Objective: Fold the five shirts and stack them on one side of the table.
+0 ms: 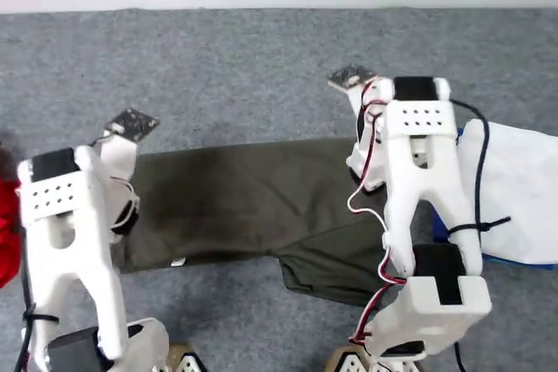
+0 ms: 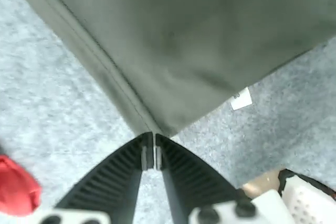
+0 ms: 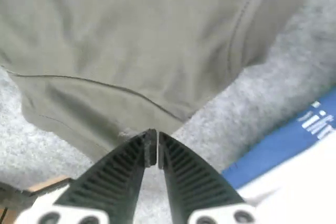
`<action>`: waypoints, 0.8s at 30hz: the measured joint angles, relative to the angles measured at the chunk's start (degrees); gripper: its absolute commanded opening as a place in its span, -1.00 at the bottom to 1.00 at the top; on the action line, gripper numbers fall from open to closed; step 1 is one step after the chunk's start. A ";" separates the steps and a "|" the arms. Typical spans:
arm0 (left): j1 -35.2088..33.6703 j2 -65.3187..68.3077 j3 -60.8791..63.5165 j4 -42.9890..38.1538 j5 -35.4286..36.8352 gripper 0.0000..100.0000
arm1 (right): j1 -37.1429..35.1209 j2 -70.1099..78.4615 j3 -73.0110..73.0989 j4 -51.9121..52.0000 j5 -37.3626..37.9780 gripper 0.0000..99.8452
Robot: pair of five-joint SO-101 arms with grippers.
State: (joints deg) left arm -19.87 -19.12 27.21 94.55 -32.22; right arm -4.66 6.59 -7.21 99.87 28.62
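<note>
An olive green shirt (image 1: pixel 235 202) lies spread across the middle of the grey table (image 1: pixel 261 67), with one part sticking out toward the front edge. My left gripper (image 2: pixel 154 156) is at the shirt's left end, shut and empty above a corner of the olive shirt (image 2: pixel 184 40). My right gripper (image 3: pixel 153 148) is at the right end, shut and empty above the hem edge of the olive shirt (image 3: pixel 131 40). In the high view both arms hang over the shirt's ends and hide the fingertips.
A white shirt (image 1: pixel 514 189) lies on a blue one (image 1: pixel 523 260) at the right edge, close to the right arm. A red shirt (image 1: pixel 7 233) sits at the left edge. A small white label (image 2: pixel 241 98) peeks out under the olive shirt.
</note>
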 measured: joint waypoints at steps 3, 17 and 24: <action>3.16 0.00 -4.04 2.46 2.55 -0.97 | 0.09 -5.27 -0.97 0.35 0.00 -0.98; 49.14 5.01 -9.49 -4.48 19.52 -0.97 | 3.25 -36.13 -1.14 0.44 -4.04 -0.98; 62.07 20.84 -15.21 -7.82 19.78 -0.79 | 11.34 -45.45 -1.14 0.44 -6.15 -0.97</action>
State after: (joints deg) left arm 42.20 1.71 12.00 86.73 -12.44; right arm 6.68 -38.86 -8.35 100.31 22.46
